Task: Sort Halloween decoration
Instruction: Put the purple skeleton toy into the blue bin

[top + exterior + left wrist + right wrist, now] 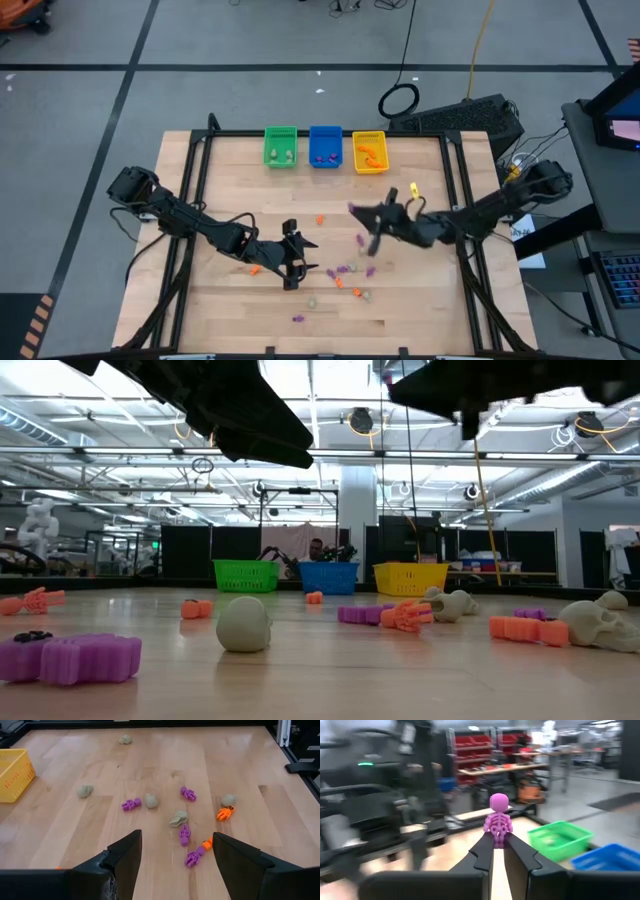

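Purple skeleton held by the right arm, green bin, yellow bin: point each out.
purple skeleton [498,821], right wrist view, on its ribcage.
green bin [280,146], high view, on its left wall.
yellow bin [369,135], high view, on its far rim.

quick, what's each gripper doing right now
left gripper: open, empty, above the scattered trinkets.
right gripper: shut on a purple skeleton figure.

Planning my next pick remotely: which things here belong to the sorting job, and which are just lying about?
Job:
purple skeleton, pinched in right gripper
loose trinkets ahead of open left gripper
green bin, blue bin, yellow bin

Lying about:
cable loop on floor
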`<action>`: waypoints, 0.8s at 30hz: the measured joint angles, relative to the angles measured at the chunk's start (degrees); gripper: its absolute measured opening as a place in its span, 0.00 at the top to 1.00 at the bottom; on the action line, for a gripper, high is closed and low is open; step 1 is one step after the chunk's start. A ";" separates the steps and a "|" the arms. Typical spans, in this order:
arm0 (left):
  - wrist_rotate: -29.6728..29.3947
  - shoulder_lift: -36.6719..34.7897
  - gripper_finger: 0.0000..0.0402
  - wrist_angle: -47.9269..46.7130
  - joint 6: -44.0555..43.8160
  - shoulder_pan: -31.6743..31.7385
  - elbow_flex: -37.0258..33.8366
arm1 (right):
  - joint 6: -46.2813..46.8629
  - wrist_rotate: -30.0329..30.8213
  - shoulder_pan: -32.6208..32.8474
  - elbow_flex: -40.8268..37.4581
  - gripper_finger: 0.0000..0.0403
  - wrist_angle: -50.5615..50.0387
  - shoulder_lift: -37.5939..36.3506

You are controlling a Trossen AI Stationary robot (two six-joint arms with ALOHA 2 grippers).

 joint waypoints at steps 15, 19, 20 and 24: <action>-1.11 0.67 0.40 0.49 -0.07 0.00 0.00 | 4.73 -17.44 -27.86 14.24 0.94 -24.17 0.02; -1.40 2.64 0.40 3.10 -0.02 0.02 0.00 | 7.58 -22.12 -34.81 15.95 0.94 -28.57 0.04; -1.42 3.24 0.40 3.97 0.08 0.07 -0.01 | 8.21 -23.48 -36.42 15.96 0.94 -28.69 0.18; -1.42 5.12 0.40 6.56 1.93 0.21 -0.02 | 10.36 -29.73 -41.50 15.96 0.94 -27.05 2.58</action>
